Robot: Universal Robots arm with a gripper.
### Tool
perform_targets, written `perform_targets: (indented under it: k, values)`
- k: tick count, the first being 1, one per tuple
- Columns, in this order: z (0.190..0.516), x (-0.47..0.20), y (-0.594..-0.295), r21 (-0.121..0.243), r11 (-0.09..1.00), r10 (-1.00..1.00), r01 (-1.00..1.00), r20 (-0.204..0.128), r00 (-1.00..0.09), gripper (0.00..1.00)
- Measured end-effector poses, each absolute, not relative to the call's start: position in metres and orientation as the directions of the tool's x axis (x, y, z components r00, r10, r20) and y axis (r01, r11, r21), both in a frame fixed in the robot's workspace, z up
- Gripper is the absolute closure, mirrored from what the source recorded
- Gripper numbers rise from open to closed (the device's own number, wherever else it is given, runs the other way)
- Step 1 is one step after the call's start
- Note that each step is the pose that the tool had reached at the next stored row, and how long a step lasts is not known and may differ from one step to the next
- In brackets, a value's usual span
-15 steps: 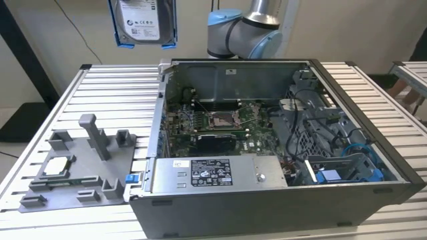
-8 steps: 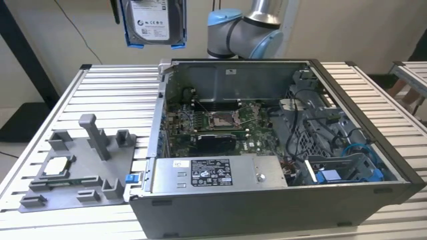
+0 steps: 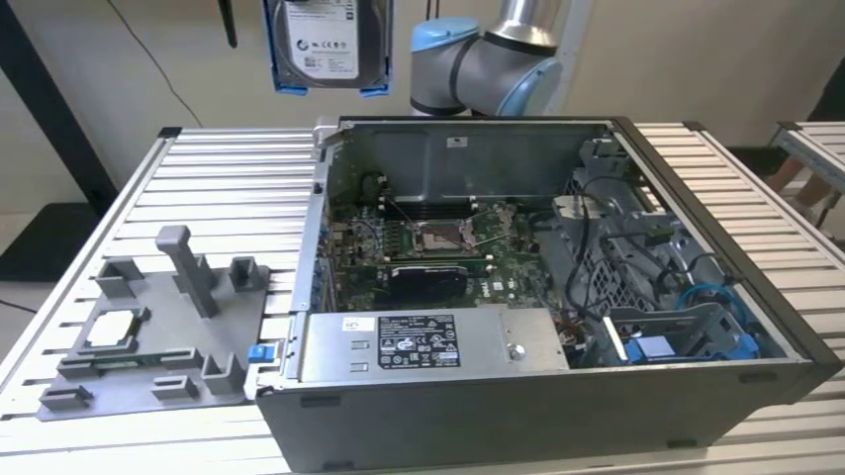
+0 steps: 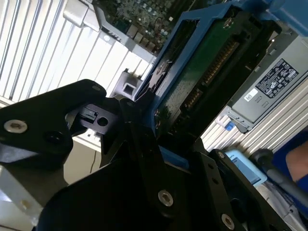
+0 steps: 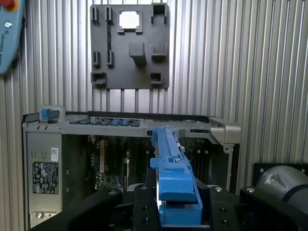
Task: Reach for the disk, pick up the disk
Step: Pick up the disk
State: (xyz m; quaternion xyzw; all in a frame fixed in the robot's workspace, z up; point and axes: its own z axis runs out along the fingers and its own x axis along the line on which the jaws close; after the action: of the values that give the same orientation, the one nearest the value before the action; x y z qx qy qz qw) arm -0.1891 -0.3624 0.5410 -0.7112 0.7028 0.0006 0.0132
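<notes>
Slatted aluminium worktop (image 3: pixel 739 178) carries an open computer case (image 3: pixel 528 426) and, at about nine o'clock from it in the exterior view, a grey fixture tray (image 3: pixel 158 336). The disk (image 3: pixel 330 40) hangs in the air at roughly eleven o'clock from the case, well clear of both case and worktop. In both wrist views the end effector (image 5: pixel 175 197) is clamped on the disk's blue bracket (image 5: pixel 168 159), its black fingers (image 4: pixel 139 130) pressed against the edges. Judging by this, reach and pick-up both look done, with setting the disk down still left.
</notes>
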Motion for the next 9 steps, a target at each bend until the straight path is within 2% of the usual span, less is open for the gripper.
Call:
perform_targets:
  k: [9]
  values:
    - [0.541,-0.149,-0.362,-0.018,-0.012,-1.0,-1.0,-0.019,0.012,1.0]
